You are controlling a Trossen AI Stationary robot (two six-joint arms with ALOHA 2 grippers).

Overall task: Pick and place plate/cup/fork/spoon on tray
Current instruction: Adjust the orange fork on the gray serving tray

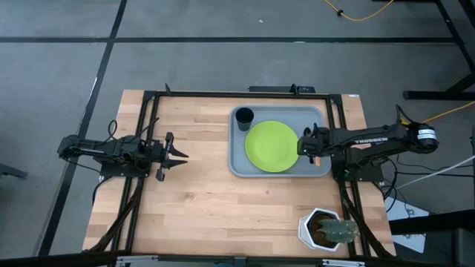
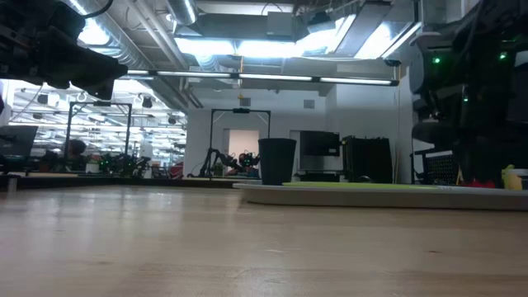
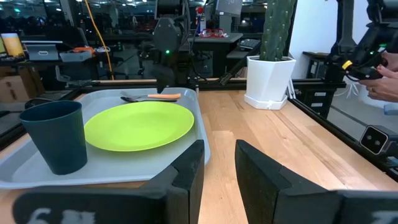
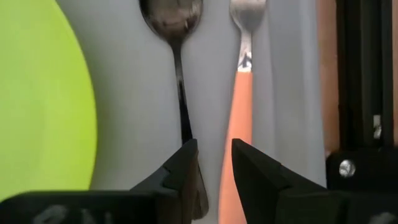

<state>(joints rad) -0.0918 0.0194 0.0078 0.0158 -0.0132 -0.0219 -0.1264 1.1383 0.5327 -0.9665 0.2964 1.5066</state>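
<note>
The grey-blue tray (image 1: 236,159) lies on the table's far right part. The lime-green plate (image 1: 271,146) rests flat on it. The dark cup (image 1: 244,116) stands upright in the tray's far left corner. The dark spoon (image 4: 177,37) and the orange-handled fork (image 4: 241,81) lie side by side on the tray floor, right of the plate. My right gripper (image 4: 214,152) hangs open above their handles, pointing steeply down, with nothing between its fingers. My left gripper (image 1: 180,156) waits open and level over the table's left part.
A white hexagonal pot with a cactus (image 1: 326,228) stands at the table's near right corner. Black frame rails (image 1: 148,126) run along the table's left, right and far sides. Bare wood lies between my left gripper and the tray. A person's hand (image 3: 385,68) shows beyond the table.
</note>
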